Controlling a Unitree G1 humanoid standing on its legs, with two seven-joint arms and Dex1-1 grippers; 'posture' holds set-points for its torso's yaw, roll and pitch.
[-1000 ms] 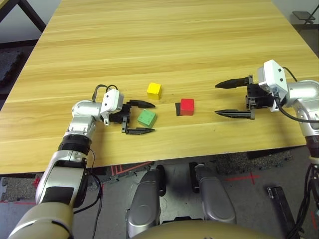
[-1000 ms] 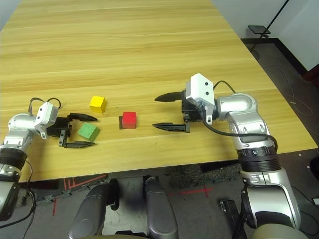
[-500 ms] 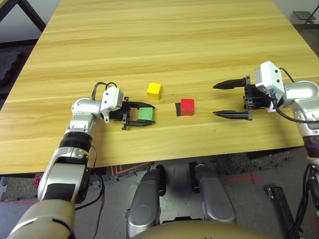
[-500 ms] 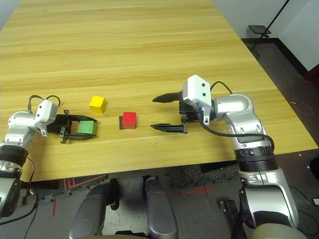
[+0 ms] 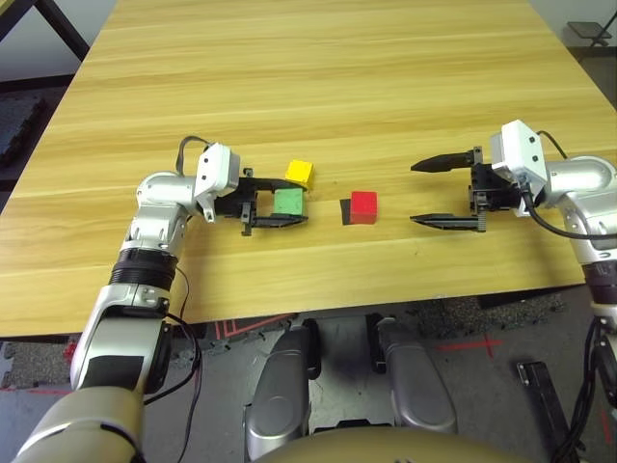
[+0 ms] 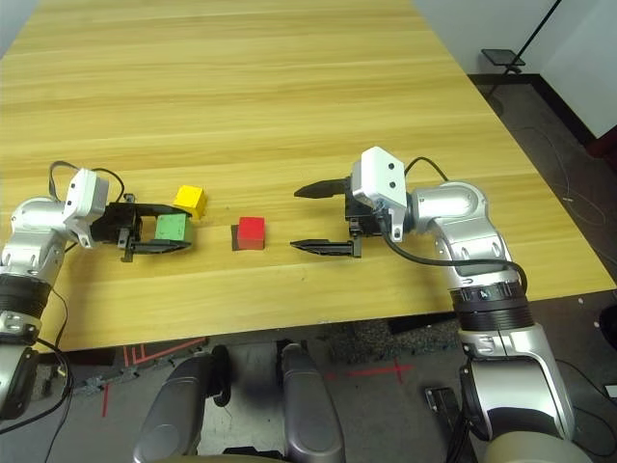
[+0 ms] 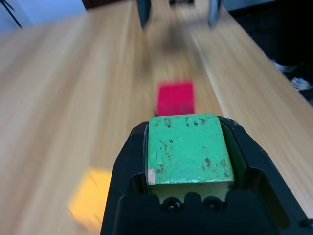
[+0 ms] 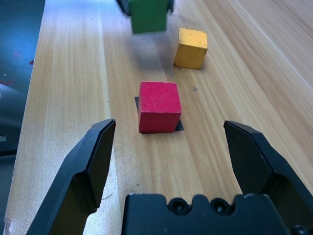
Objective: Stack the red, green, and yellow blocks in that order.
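My left gripper [image 5: 301, 204] is shut on the green block [image 5: 287, 201] and holds it a little above the table, left of the red block [image 5: 363, 205]. In the left wrist view the green block [image 7: 188, 154] sits between the black fingers, with the red block [image 7: 175, 98] straight ahead. The red block rests on a thin black square patch [image 5: 344, 211]. Just behind the held green block, the yellow block [image 5: 300, 172] lies on the table. My right gripper [image 5: 415, 193] hangs open to the right of the red block [image 8: 159, 105], fingers pointing at it, holding nothing.
The wooden table [image 5: 318, 77] stretches bare far behind the blocks. Its front edge [image 5: 386, 289] runs close below both grippers. Dark floor and a black stand [image 5: 586, 34] lie beyond the table's right side.
My left gripper closed on the green block, then lifted it and carried it away from the front edge, closer to the yellow block. The right gripper drifted slightly left, still open.
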